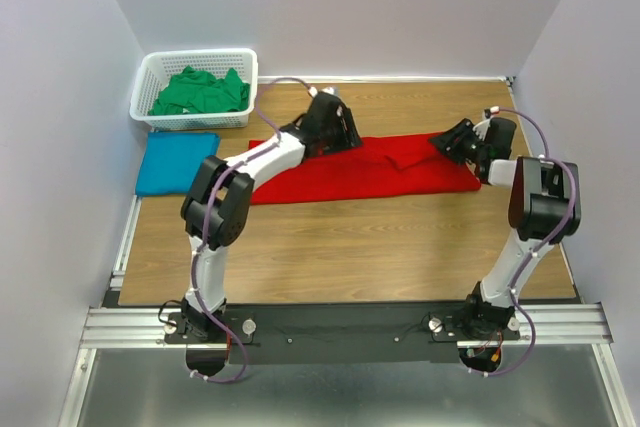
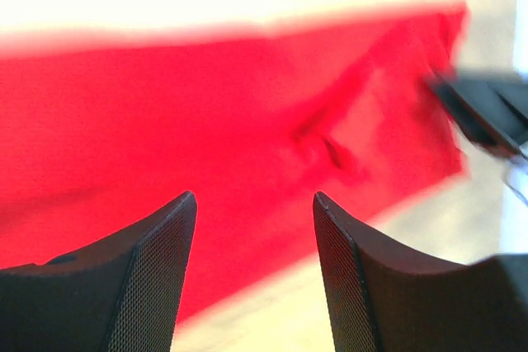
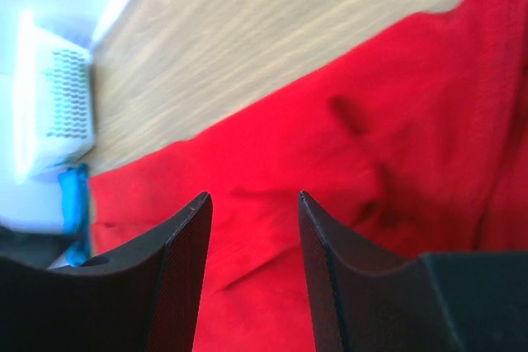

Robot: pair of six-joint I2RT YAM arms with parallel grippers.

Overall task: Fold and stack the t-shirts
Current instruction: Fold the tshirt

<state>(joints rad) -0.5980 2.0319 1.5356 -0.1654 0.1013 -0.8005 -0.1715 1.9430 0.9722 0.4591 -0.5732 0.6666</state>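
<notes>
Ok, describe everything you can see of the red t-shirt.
The red t-shirt is soft plain cloth, bright red, lying flat on the wooden table as a long band, with a crease right of its middle. The left gripper hangs open near its middle, the right gripper open over its right end; contact cannot be told.

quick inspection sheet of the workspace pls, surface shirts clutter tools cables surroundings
surface: wooden table, no spills or marks seen
job's things: red t-shirt laid out as a long strip mid-table; teal t-shirt folded flat at the left edge; green t-shirt crumpled inside the basket
clutter: white basket in the far left corner
grippers: left tool and right tool both open over the red t-shirt, holding nothing
cables: purple cables run along both arms
surroundings: plain walls on three sides; aluminium rail at the near edge
</notes>
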